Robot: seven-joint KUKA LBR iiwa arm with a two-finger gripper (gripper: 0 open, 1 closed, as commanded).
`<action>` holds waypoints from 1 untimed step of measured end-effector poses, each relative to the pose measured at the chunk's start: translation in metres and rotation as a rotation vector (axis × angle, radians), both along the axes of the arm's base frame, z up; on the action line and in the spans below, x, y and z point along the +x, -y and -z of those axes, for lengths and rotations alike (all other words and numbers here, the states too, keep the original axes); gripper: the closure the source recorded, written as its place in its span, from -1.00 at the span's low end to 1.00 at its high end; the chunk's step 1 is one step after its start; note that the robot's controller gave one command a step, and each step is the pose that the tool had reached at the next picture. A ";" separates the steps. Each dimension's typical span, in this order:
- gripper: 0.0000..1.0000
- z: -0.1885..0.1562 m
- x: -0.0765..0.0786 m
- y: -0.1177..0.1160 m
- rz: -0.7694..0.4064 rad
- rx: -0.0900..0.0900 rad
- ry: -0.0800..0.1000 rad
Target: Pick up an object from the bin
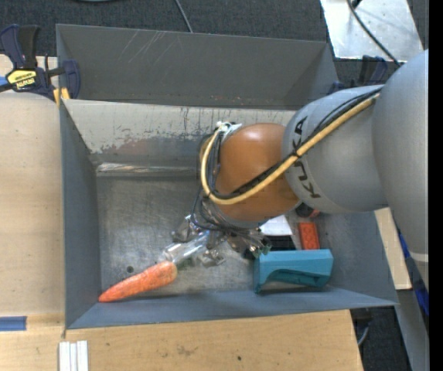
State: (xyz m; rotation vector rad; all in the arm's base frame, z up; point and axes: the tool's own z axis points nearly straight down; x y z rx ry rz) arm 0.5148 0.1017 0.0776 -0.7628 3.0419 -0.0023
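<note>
My gripper (193, 246) is low in the bin, just left of the middle of the floor. Its silvery tip sits right at the thick end of an orange toy carrot (138, 282). The carrot lies slanted along the front wall, its thin end pointing to the front left corner. Whether the tip touches the carrot is unclear. To the gripper's right, a teal blue block-shaped thing (294, 270) lies against the front wall.
Behind the teal thing, by the right wall, lie a small red-orange piece (308, 235), a white flat piece (277, 226) and a black piece (281, 243), partly hidden under the arm. The arm with its orange cover hangs over the bin's middle and right.
</note>
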 end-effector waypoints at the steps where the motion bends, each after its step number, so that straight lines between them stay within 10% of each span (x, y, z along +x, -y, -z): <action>1: 1.00 -0.034 -0.002 0.006 0.007 0.000 -0.011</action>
